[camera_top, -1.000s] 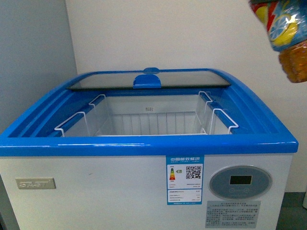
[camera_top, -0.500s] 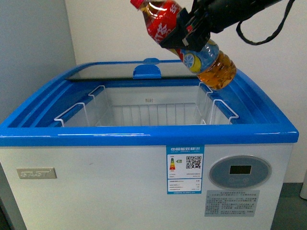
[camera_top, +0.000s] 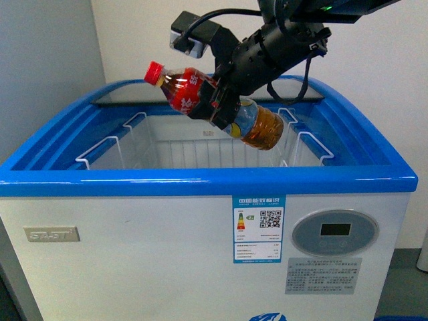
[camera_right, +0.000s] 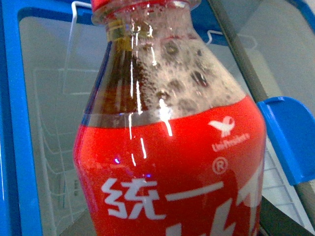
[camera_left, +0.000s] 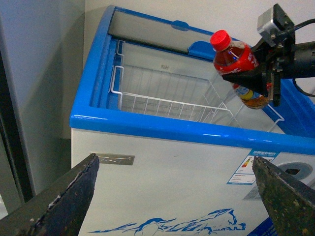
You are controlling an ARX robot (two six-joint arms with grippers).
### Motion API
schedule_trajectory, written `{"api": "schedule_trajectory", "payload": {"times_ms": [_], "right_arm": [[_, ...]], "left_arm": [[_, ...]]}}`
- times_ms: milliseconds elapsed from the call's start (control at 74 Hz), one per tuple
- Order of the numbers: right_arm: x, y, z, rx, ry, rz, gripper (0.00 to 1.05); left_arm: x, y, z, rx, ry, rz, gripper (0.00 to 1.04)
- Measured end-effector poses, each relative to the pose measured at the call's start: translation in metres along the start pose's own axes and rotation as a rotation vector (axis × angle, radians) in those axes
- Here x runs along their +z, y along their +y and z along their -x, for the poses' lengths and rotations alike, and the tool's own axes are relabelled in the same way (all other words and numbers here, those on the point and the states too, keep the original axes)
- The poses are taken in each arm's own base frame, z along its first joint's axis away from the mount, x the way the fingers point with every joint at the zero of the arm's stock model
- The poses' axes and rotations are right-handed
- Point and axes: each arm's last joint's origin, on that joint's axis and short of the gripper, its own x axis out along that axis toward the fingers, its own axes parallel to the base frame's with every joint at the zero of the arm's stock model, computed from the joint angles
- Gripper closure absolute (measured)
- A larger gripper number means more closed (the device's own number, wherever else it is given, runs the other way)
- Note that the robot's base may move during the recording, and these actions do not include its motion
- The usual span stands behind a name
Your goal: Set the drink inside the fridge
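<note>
Wire basket (camera_top: 187, 155) in fridge (camera_top: 200, 182); drink (camera_top: 184, 93) above

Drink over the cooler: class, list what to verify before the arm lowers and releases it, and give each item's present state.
1. Grip: right gripper shut around the middle of the drink: ok.
2. Red cap screwed on: ok.
3. Glass lid slid to the back, fridge opening uncovered: ok.
4. Drink above the wire basket, inside the blue rim: ok.
5. Drink upright: not ok, it is tilted with the cap end higher.
6. Gap down to the basket floor: cannot tell.
</note>
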Motion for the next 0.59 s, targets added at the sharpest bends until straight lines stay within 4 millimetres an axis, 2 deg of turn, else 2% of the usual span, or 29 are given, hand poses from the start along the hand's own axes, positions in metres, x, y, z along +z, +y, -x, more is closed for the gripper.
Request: {"api": "schedule_trajectory", "payload": {"times_ms": [297, 595], "right_arm": [[-0.018, -0.005, -0.041, 0.022, 0.117, 0.037, 0.63], [-0.033, -0.003, -0.068, 0.036, 0.161, 0.044, 0.63]], "left_arm": [[0.0, 0.0, 0.0, 0.0, 0.0, 0.0, 0.08], [0.0, 0.0, 0.0, 0.0, 0.0, 0.0, 0.08]]}}
